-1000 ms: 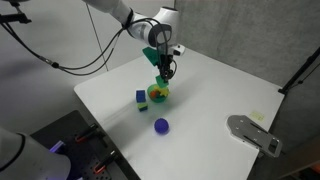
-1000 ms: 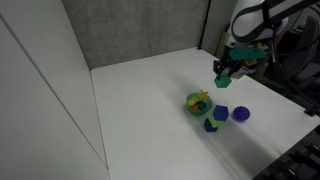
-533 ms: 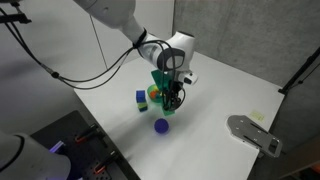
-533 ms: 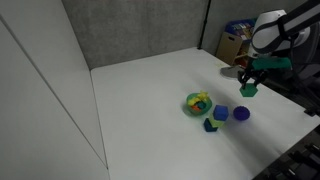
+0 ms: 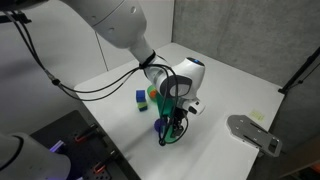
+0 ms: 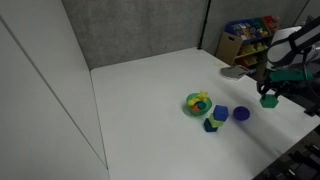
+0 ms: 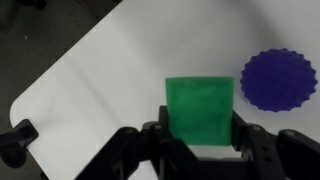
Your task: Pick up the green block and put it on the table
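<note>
My gripper (image 7: 200, 138) is shut on the green block (image 7: 200, 112), a bright green cube held between both jaws over the white table (image 7: 110, 70). In both exterior views the gripper (image 5: 170, 128) (image 6: 269, 93) holds the block (image 5: 173, 134) (image 6: 269, 101) well above the table (image 5: 225, 95) (image 6: 150, 100), away from the green bowl (image 6: 198, 102). The block does not touch the tabletop.
A purple scalloped piece (image 7: 277, 80) (image 6: 241, 114) lies close beside the block. A blue block (image 5: 141, 97) (image 6: 221, 113) lies near the bowl. A grey flat object (image 5: 252, 132) lies at one table corner. The table edge (image 6: 290, 135) is near the gripper.
The gripper has carried the green block away from the bowl, past the purple piece, and lowered it toward the tabletop.
</note>
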